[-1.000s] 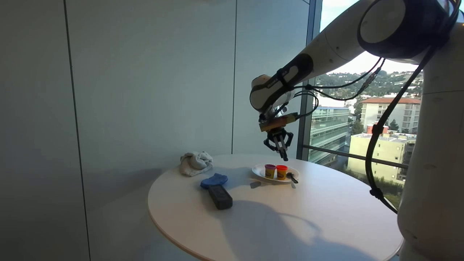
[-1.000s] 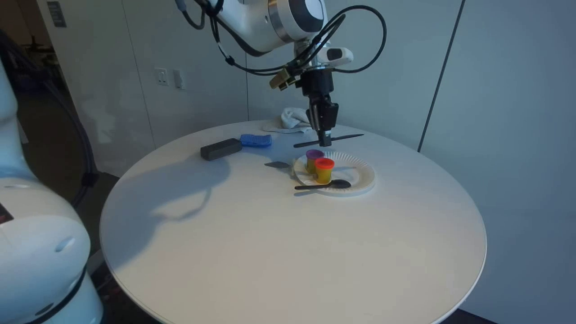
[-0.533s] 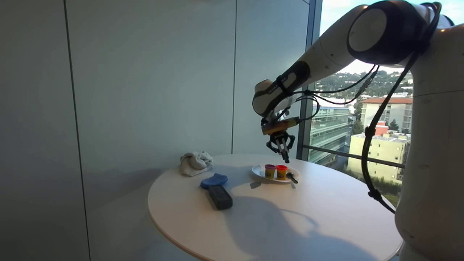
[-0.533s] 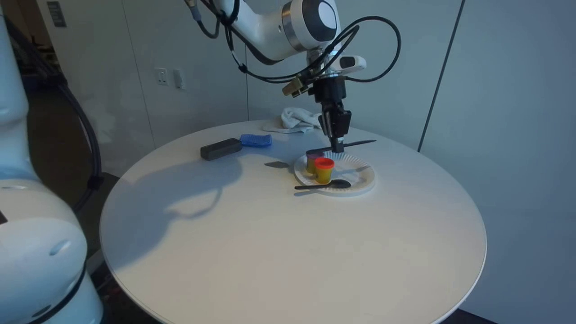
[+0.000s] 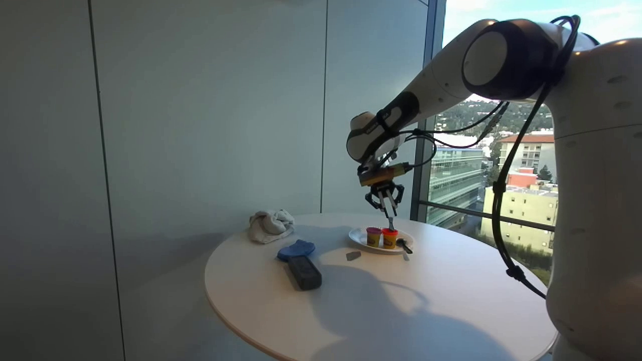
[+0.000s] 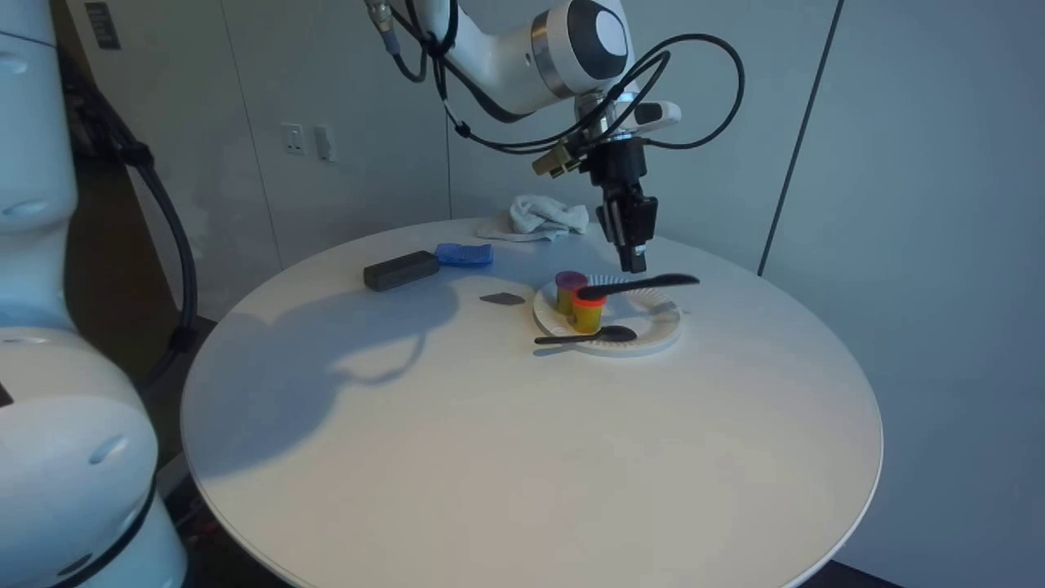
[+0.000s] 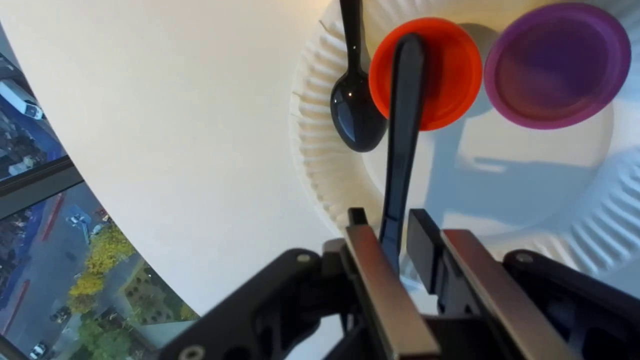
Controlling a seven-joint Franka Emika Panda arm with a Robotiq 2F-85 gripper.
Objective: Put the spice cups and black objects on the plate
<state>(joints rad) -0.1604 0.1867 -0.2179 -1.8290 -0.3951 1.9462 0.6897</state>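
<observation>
The gripper (image 7: 389, 216) stands spread above the knife (image 7: 402, 120); the knife's long axis points outward, rounded end over the red-lidded cup (image 7: 453, 70).

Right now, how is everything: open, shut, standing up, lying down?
Plate: face up
Red-lidded cup: upright on the plate, lid on
Purple-lidded cup: upright, lid on
Spoon: lying on the plate, handle past its rim
Tool: open
Knife: loose below the tool, over the red-lidded cup; can't tell if touching
Black block: lying flat
Blue thing: lying beside the block
Cloth: crumpled
</observation>
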